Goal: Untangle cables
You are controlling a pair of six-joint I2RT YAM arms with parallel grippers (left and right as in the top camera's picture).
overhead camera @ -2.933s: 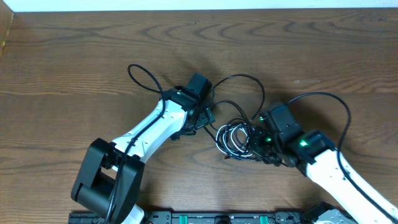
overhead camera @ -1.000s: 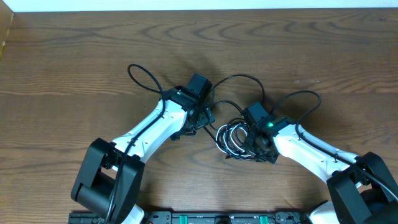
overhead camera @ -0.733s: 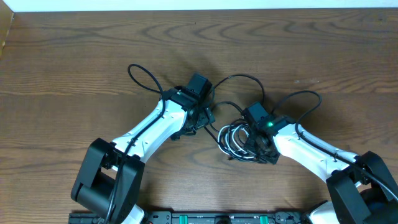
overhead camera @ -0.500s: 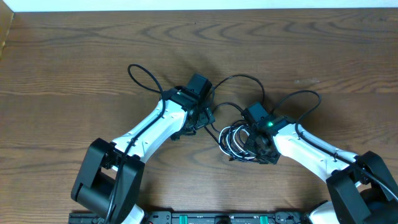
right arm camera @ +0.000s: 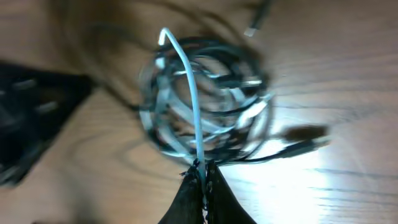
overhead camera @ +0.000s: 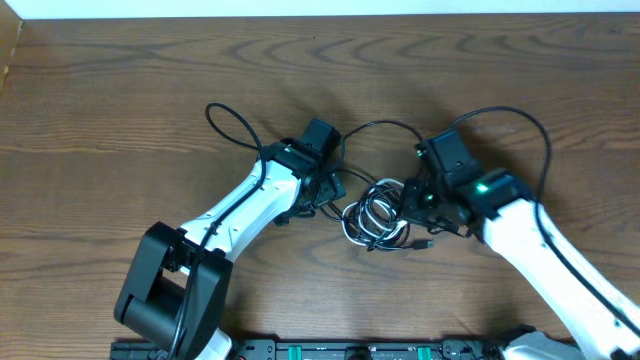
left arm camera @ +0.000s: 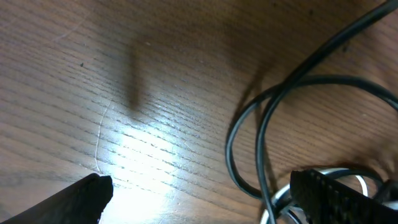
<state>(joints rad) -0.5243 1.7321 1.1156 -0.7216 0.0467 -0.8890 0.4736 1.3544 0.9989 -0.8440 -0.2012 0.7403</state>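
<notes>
Plenty of bare brown wood-grain tabletop lies across the far half and out to the left. Its far edge runs along a pale strip at the top of the overhead view, and the left edge just shows in the corner. The crowding is all at near centre, where the tangled bundle of thin black and white cables lies coiled on the wood between the two arms. The right end effector sits at the bundle's right side, jaws pinched tight on a thin white cable, which rises straight out of the pinch and arches over the coil in the right wrist view. A small plug end pokes out to one side of the coil. The left end effector hangs just left of the bundle with its jaws spread wide and nothing between them. In its wrist view, black cable loops lie on the wood ahead. The white left arm slants in from the near-left base, and the white right arm reaches in from the near-right corner, a green light on its wrist.
</notes>
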